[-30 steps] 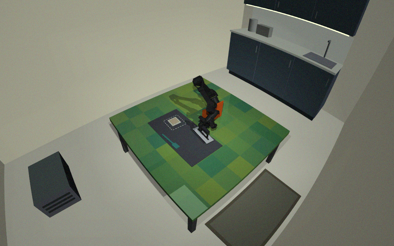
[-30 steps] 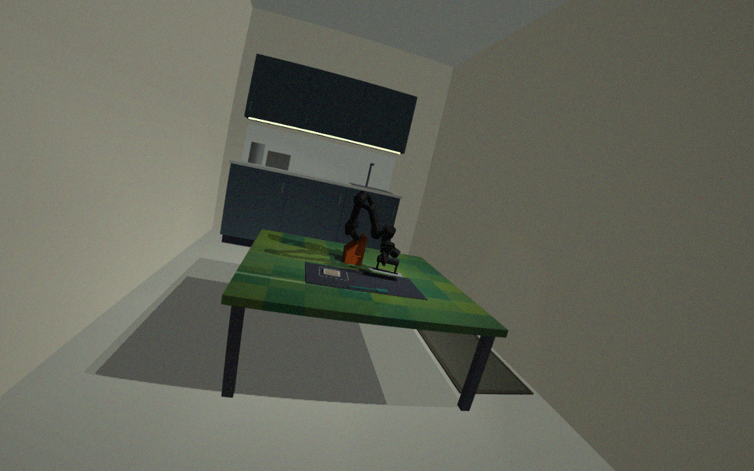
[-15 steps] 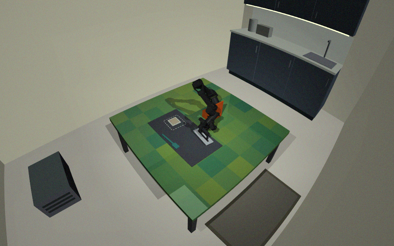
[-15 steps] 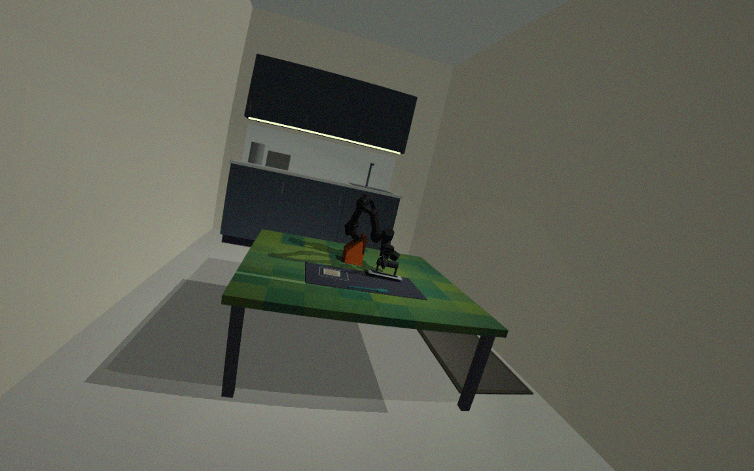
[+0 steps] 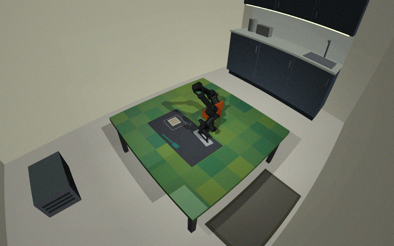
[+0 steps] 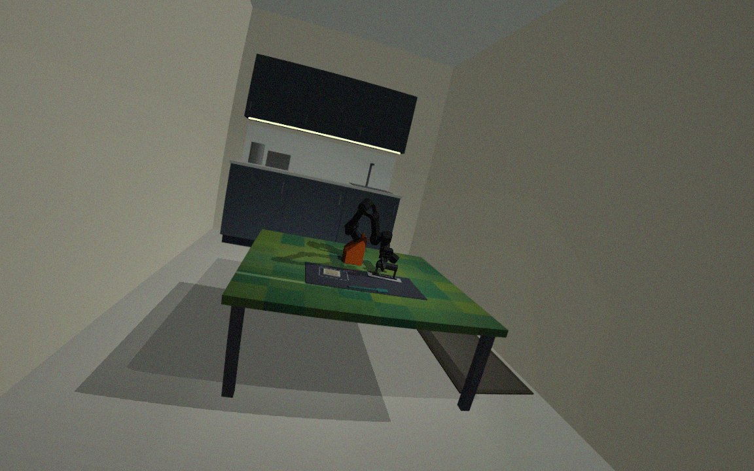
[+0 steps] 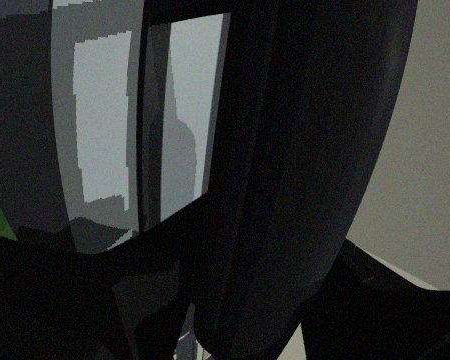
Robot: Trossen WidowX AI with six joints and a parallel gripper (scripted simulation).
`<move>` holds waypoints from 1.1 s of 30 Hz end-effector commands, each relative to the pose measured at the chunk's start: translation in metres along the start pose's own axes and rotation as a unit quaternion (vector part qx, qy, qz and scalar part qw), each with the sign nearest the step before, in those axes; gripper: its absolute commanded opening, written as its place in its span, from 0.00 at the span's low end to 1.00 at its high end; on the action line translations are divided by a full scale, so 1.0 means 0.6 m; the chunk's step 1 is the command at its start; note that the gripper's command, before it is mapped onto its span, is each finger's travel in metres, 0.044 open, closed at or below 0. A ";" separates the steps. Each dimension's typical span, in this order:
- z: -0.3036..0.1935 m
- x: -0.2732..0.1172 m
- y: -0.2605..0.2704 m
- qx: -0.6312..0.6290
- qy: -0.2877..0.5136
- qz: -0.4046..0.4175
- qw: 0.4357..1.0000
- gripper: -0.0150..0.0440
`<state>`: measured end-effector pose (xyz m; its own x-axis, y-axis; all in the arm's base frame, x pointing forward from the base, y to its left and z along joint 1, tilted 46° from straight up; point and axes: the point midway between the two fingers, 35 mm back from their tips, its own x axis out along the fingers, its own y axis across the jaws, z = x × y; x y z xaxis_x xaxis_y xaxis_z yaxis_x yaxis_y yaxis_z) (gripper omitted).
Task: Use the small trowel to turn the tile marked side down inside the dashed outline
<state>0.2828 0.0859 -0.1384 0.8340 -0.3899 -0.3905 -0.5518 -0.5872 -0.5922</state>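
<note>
Pale walls surround a grey floor; beyond the green patchwork table's (image 5: 238, 159) (image 6: 286, 310) far edge, a light strip (image 5: 296, 18) (image 6: 321, 135) glows beneath dark wall cabinets (image 5: 336, 18) (image 6: 332, 102).

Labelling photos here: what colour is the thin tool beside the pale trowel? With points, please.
Teal (image 5: 176, 145) (image 6: 381, 290), showing best in the top view.

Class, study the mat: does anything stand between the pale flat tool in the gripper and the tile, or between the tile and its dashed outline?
Nothing visible stands between the pale flat tool and the tile; the teal tool lies off to one side. The tile already sits inside the dashed outline.
</note>
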 end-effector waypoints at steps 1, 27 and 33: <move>0.001 0.001 0.001 -0.001 -0.002 -0.001 1.000 0.52; 0.009 -0.075 0.001 0.003 -0.006 0.006 1.000 0.76; 0.003 -0.101 0.001 0.002 -0.003 0.001 1.000 0.76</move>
<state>0.2372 0.1127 -0.1208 0.8328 -0.3809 -0.4016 -0.5535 -0.5817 -0.5961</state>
